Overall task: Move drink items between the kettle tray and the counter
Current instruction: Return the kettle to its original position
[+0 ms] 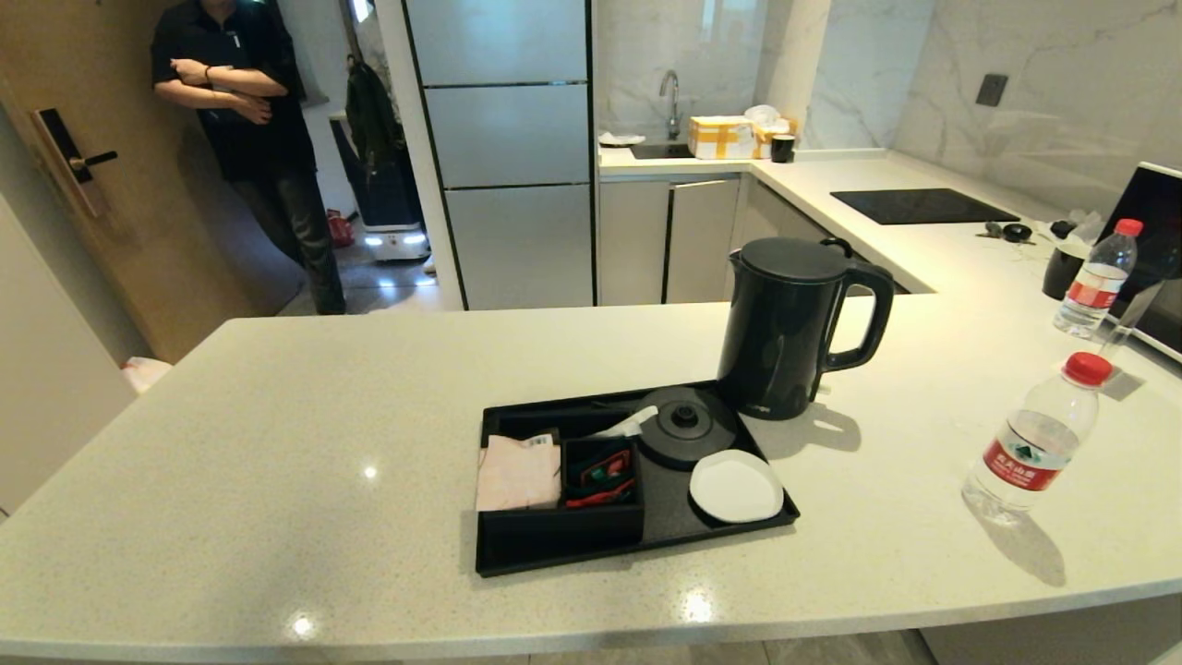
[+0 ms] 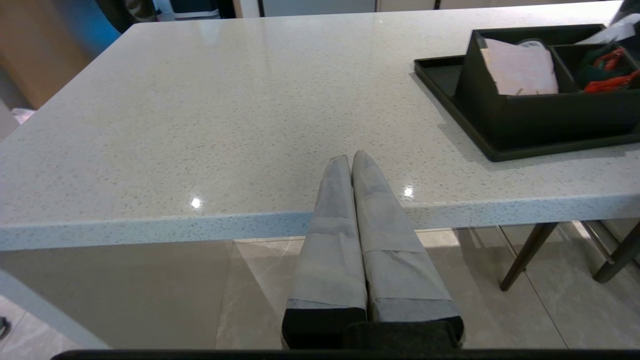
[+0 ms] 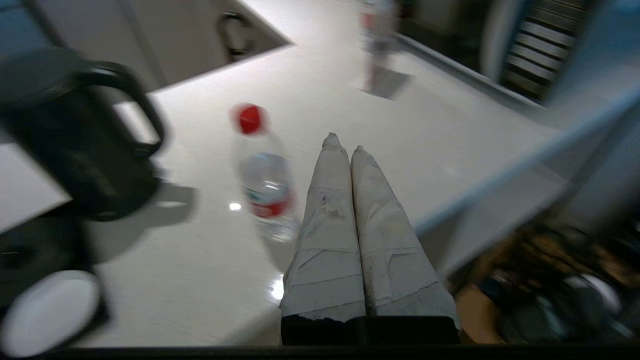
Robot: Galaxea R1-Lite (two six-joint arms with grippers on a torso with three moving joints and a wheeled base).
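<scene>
Right wrist view: our right gripper (image 3: 341,142) hangs above the counter (image 3: 320,90) with its taped fingers pressed together, holding nothing; the near water bottle (image 3: 262,175) stands just beside and ahead of the tips
Left wrist view: our left gripper (image 2: 351,157) hovers at the counter's front edge, fingers together and empty, well apart from the tray (image 2: 440,95)
Task things: in the head view the kettle (image 1: 794,323) stands on the counter touching the tray's far right corner, off its round base (image 1: 685,427); the near bottle (image 1: 1034,443) stands well to the right of the tray (image 1: 554,554), and the coaster (image 1: 736,486) lies bare
Risk, bottle: we judge it light and tall, so shut fingers coming in could knock it over or roll it toward the front edge; we must part them first
Risk, kettle: its handle (image 1: 863,319) faces the bottle, so a wide sweep could clip it
Around: a second bottle (image 1: 1097,277) stands farther back on the right; the sachet box (image 1: 554,480) fills the tray's left half; a person (image 1: 245,120) stands by the door, well clear
In the way: nothing lies between our right gripper and the near bottle
</scene>
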